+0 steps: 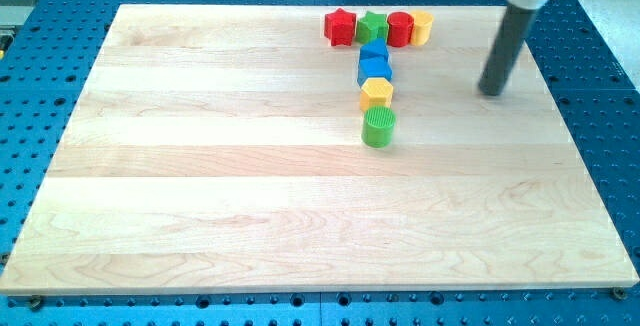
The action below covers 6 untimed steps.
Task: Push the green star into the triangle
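Eight blocks on tabletop (200, 186). Top row: red star (340, 27), green star (373, 25), red cylinder (400, 28), yellow block (422, 27). Column below: two blue blocks (374, 53) (375, 70), yellow hexagon (377, 92), green cylinder (379, 125). My tip (492, 91), a jawless rod tool, sits well right.

Obstacles: green star (373, 24) wedged between red star (340, 27) and red cylinder (400, 29); blue blocks (375, 62) touch below. My tip (492, 92) stands right, open bench (250, 186) between.
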### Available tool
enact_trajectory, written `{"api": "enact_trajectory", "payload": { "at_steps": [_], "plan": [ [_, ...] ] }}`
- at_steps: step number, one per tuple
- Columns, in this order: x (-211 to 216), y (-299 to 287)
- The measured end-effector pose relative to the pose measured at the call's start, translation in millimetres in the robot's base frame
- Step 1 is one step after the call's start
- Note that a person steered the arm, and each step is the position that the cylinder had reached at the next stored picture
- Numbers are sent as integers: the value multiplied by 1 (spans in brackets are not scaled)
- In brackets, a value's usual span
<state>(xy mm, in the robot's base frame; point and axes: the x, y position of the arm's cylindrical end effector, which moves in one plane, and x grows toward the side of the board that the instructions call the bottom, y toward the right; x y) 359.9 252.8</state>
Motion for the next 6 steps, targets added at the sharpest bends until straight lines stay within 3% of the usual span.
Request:
{"api": "enact_trajectory", "payload": {
  "at_steps": [3,4,5,6],
  "plan": [
    [-107,18],
    [-127,-75],
    [-144,-105],
    [-124,-171]
  ]
}}
